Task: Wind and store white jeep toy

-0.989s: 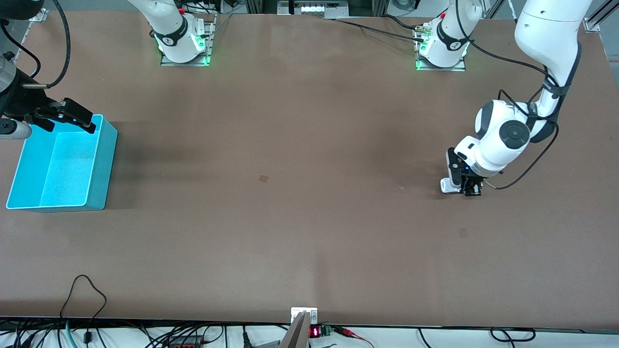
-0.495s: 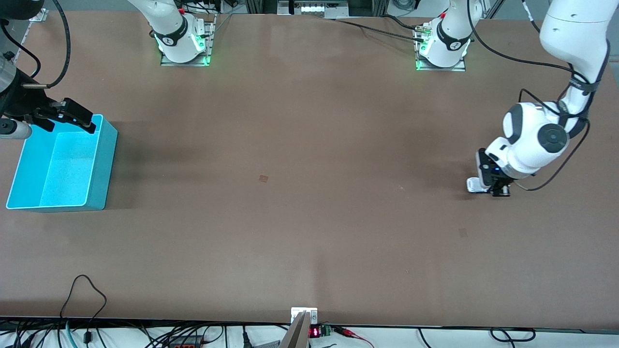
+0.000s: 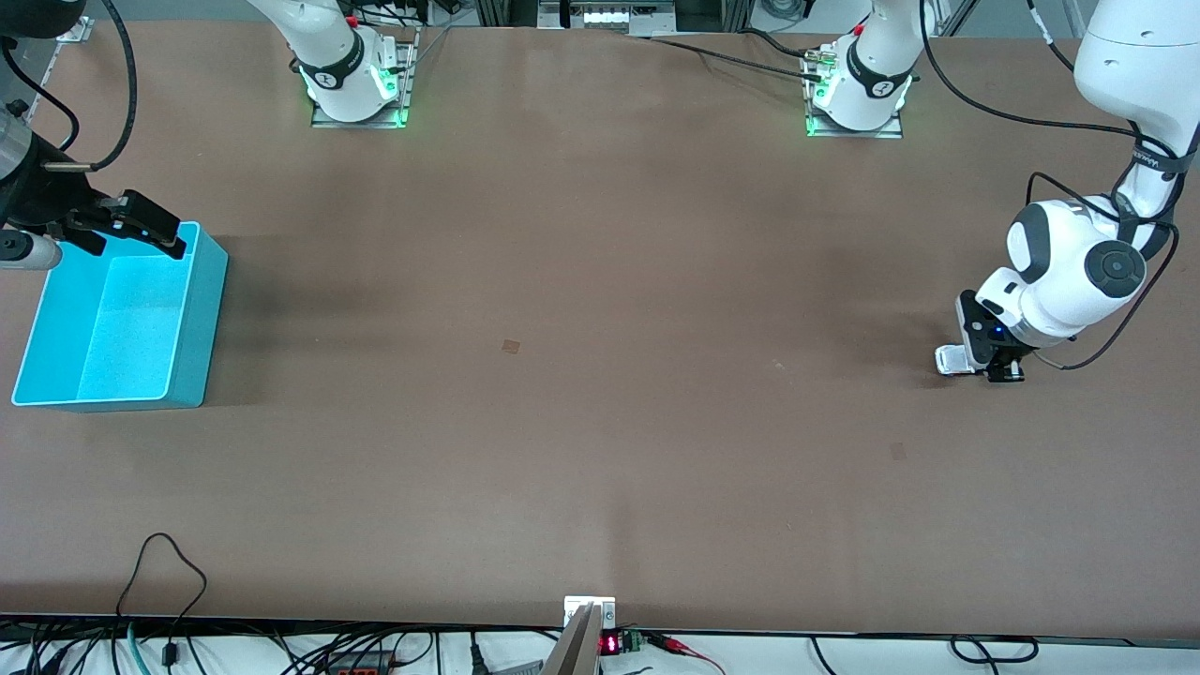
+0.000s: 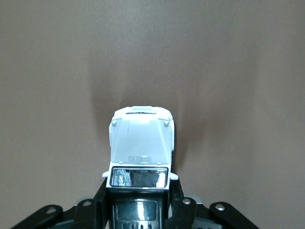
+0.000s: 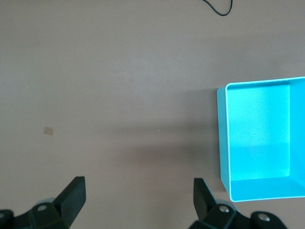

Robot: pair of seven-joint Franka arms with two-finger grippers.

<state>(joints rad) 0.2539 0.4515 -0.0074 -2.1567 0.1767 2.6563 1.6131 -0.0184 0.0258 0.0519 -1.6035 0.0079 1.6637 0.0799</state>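
Table [image 3: 600, 450]: brown, bare between my arms.
Left gripper [image 3: 984, 364]: low at the left arm's end, fingers clamped on the white jeep toy [image 4: 141, 143], its wheels on the table.
Right gripper [image 3: 131, 225]: waiting beside the turquoise bin [image 3: 202, 309], fingers spread wide.

Worktop [image 3: 600, 422] is open brown surface between the two ends. Obstacles: turquoise bin [image 3: 192, 319] at the right arm's end, right claw [image 3: 141, 225] spread wide beside it; at the left arm's end, left claw [image 3: 994, 361] low on the worktop, clamped on the white jeep toy [image 3: 949, 359]. Cables [image 3: 169, 581] along the camera-side edge.
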